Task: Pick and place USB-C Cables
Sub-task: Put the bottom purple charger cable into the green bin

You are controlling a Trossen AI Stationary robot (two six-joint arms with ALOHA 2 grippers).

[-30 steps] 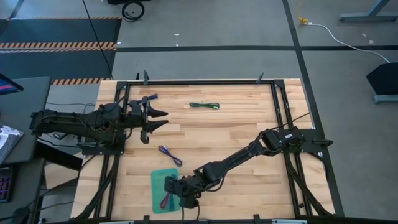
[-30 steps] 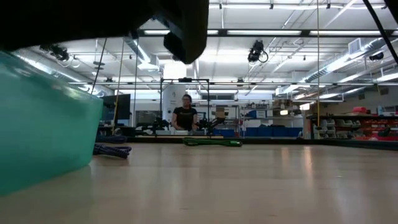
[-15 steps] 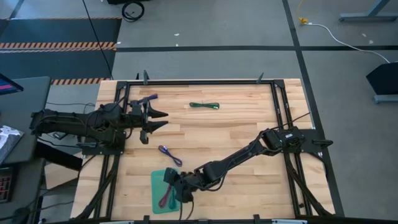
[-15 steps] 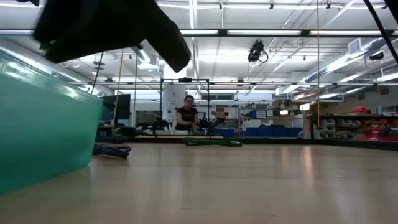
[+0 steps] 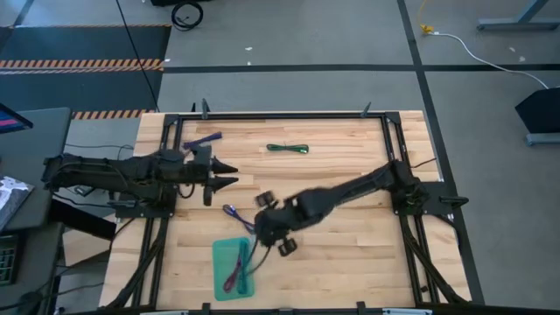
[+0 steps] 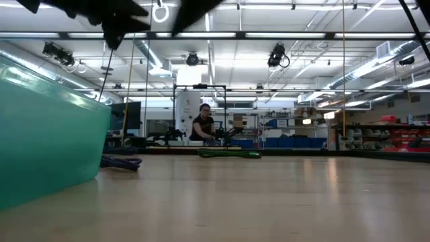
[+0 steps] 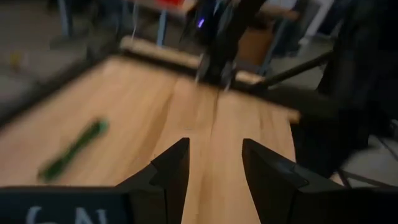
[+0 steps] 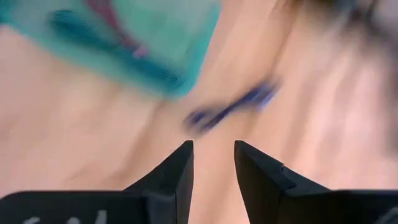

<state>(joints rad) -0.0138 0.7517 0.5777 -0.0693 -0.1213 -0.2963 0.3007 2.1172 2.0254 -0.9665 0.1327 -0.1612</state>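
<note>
Near the table's front edge, tray: the teal tray point(image 5: 229, 267) lies flat, with a maroon cable point(image 5: 234, 277) and a teal cable point(image 5: 241, 255) inside it; in the low view its wall point(image 6: 47, 128) fills the near left.
Right gripper: the right gripper point(image 5: 255, 229) hangs above the wood just beyond the tray's far right corner, its arm stretched across from the right side. In its wrist view the fingers point(image 8: 174, 177) stand a little apart with nothing between them, so it is released.
Violet cable: the violet cable point(image 5: 234, 213) lies on the bare wood between the tray and the left gripper, just beside the right gripper; the right wrist view shows it blurred point(image 8: 230, 109) ahead of the fingers, next to the tray's corner point(image 8: 174, 43).
Left gripper: the left gripper point(image 5: 229, 172) is held over the left part of the table, pointing toward the middle. Its fingers point(image 7: 171, 171) are spread and grasp nothing.
Green cable: the green cable point(image 5: 288, 149) lies near the far edge, well apart from both grippers; it also shows in the left wrist view point(image 7: 74, 149) and the low view point(image 6: 228, 154).
Blue-purple cable: the blue-purple cable point(image 5: 203, 140) lies at the far left, close behind the left arm.
Background: a person point(image 6: 203, 124) sits beyond the table.
</note>
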